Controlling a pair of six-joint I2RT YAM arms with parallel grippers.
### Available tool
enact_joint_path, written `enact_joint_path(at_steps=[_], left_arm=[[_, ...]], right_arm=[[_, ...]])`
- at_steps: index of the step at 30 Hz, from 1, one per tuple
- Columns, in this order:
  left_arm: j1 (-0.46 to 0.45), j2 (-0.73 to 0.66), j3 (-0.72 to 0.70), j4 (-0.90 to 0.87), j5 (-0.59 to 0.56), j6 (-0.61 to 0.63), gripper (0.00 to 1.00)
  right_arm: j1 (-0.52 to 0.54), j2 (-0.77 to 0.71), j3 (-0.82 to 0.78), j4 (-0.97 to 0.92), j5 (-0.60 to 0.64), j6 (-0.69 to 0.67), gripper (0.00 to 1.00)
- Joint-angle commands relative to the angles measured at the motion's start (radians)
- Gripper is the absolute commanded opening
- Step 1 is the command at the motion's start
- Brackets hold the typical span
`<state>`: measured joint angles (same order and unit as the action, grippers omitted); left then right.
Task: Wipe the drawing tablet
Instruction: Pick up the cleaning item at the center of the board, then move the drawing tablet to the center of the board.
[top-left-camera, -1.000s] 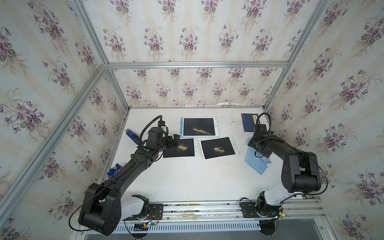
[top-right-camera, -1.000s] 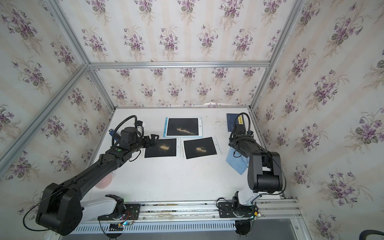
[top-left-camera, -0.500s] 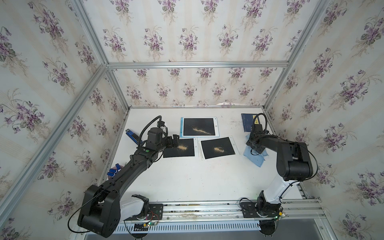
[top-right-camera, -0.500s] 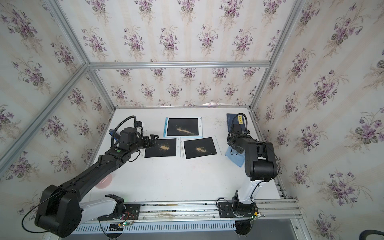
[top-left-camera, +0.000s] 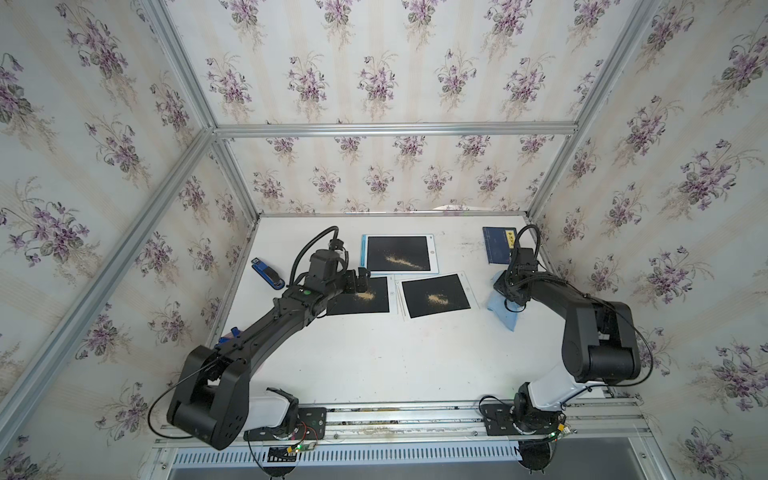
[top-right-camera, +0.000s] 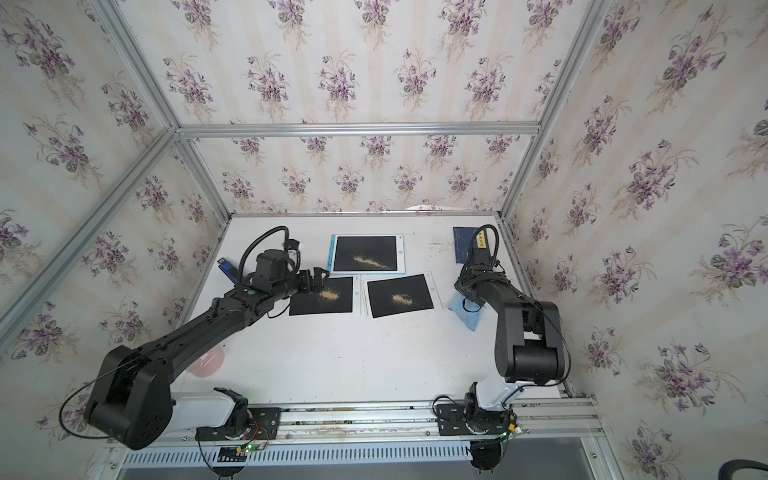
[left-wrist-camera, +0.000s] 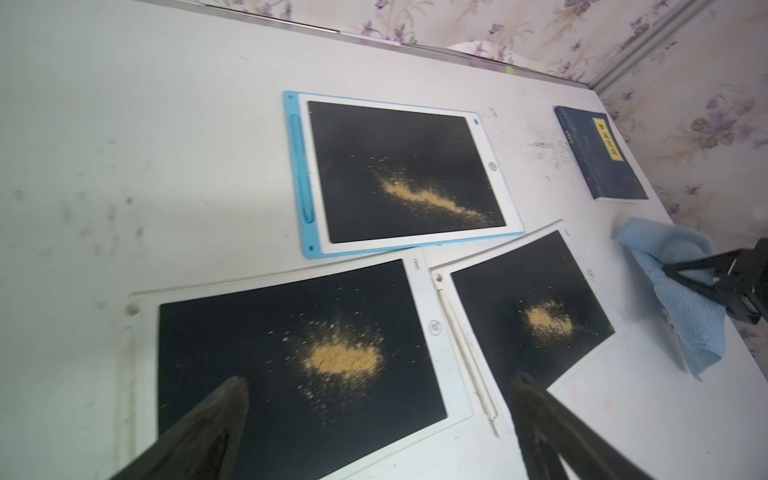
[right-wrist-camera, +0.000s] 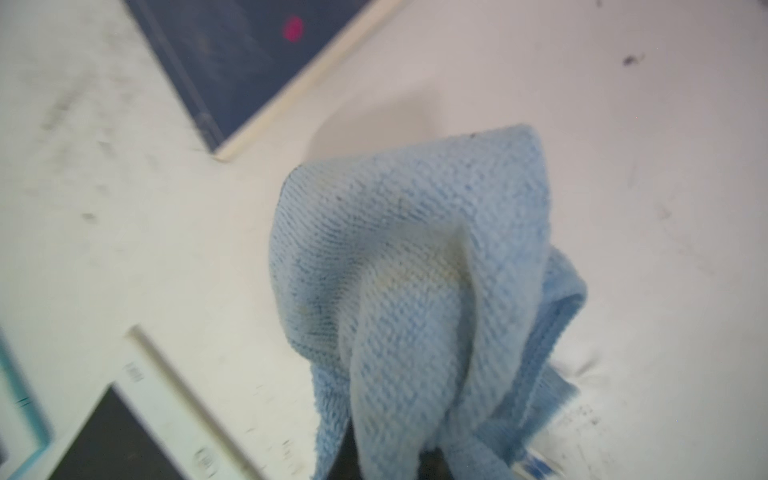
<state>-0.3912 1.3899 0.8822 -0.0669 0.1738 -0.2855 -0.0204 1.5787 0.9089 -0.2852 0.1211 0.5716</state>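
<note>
**A:** What has moved?

**B:** The right arm has moved only a little and kept its wrist low over the blue cloth. The left arm has shifted a little to the right.

**A:** And the tablets?

**B:** All three lie where they did. The blue-framed tablet is at the back. The left white tablet and right white tablet sit side by side in front of it. Each dark screen carries a patch of tan powder, so nothing has been wiped yet.

**A:** Where is the cloth?

**B:** It is on the worktop just beside the right white tablet, not touching it. In the right wrist view it bunches up into a peak.

**A:** Fingers?

**B:** The right gripper was wide a second ago. Its fingers have now pinched together on that fold of cloth. The left gripper hangs over the left white tablet with its fingers spread wide, holding nothing.

**A:** So?

**B:** I judge the pick is made. The cloth can now be lifted and carried to a screen, the right white one being nearest.
</note>
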Motion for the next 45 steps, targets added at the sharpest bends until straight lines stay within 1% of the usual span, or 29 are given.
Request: enact_joint_path(at_steps=[1,3,6,8,14,19,24,28,34,39,45], left_arm=[[-0.070,0.099,0.092,-0.098,0.031,0.028,1.00],[-0.094,0.155,0.133,-0.121,0.067,0.005,1.00],[-0.110,0.227,0.171,-0.114,0.166,-0.054,1.00],[-0.128,0.272,0.196,-0.107,0.209,-0.104,1.00],[-0.171,0.402,0.277,-0.087,0.290,-0.253,1.00],[-0.217,0.471,0.347,-0.135,0.254,-0.269,1.00],[-0.226,0.514,0.368,-0.137,0.269,-0.292,1.00],[-0.235,0.537,0.397,-0.193,0.229,-0.281,1.00],[-0.239,0.562,0.419,-0.224,0.220,-0.288,1.00],[-0.246,0.590,0.454,-0.295,0.153,-0.280,1.00],[-0.249,0.621,0.472,-0.294,0.162,-0.292,1.00]], right_arm=[[0.037,-0.018,0.028,0.009,-0.051,-0.065,0.00],[0.066,-0.006,0.038,0.015,-0.042,-0.078,0.00],[0.095,0.007,0.030,0.051,-0.022,-0.075,0.00],[0.102,0.026,0.020,0.085,-0.042,-0.065,0.00],[0.121,0.121,0.022,0.128,-0.065,-0.038,0.00],[0.137,0.163,0.021,0.153,-0.102,-0.018,0.00],[0.150,0.182,0.031,0.143,-0.088,-0.006,0.00],[0.152,0.186,0.032,0.143,-0.091,-0.003,0.00],[0.156,0.194,0.020,0.153,-0.083,0.003,0.00],[0.157,0.221,0.025,0.151,-0.076,0.007,0.00],[0.168,0.243,0.030,0.159,-0.094,0.013,0.00]])
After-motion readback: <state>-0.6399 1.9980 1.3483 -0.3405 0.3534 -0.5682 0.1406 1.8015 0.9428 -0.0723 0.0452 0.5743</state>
